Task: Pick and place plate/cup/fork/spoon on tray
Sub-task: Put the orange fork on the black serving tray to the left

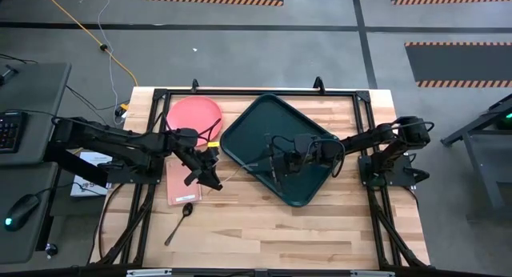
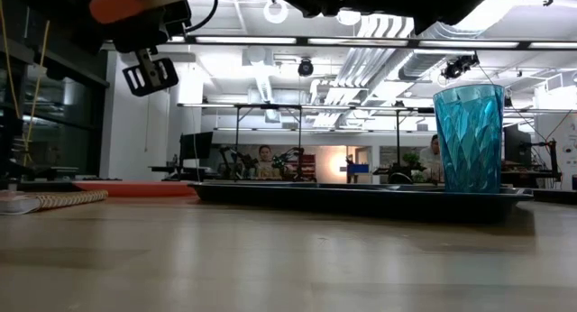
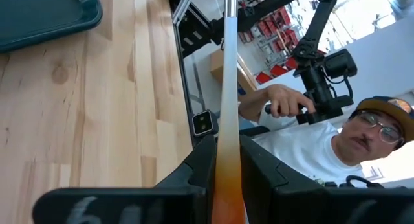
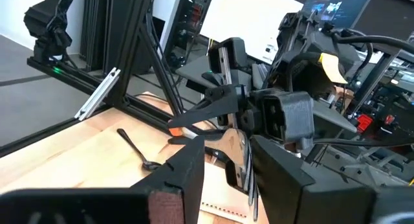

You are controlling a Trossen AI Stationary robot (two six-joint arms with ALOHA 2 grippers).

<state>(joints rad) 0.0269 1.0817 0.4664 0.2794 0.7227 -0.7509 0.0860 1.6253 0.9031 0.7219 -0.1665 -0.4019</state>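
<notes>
My left gripper is shut on the fork, whose orange handle shows high above the table, over the pink slab's right edge. My right gripper hangs open and empty over the dark green tray. The teal cup stands upright on the tray; in the high view the right arm hides it. The salmon plate lies flat on the table left of the tray. The dark spoon lies on the table near the front left. My left gripper pinches the fork between its two fingers where the orange handle passes into the silver neck. The fork runs forward along the fingers, tines toward the tray. It is lifted clear of the table.
A pink rectangular slab lies under my left gripper, between the plate and the spoon. A black frame rail runs along the table's far edge. Bare wood lies near the front edge. A person sits beyond the table.
</notes>
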